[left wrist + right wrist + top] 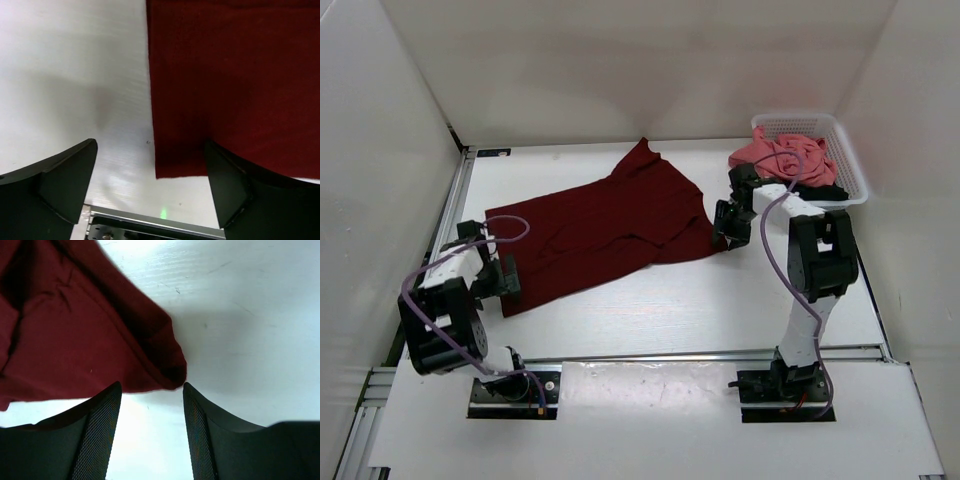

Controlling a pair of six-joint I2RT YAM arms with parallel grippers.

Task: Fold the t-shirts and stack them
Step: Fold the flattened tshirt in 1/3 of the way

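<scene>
On the tabletop the maroon shirt lies spread, its long axis running from left hand to right hand; both hands gape empty, a corner before each.

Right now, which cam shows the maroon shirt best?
Top external: the whole maroon shirt is in frame, spread out. Left wrist shows only its hem corner; right wrist only a folded edge.

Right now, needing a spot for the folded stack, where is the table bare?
Bare table runs between the maroon t-shirt and the metal rail, and behind the shirt toward the back wall. Crowded: the far-right corner, with the mesh basket and right gripper.
</scene>
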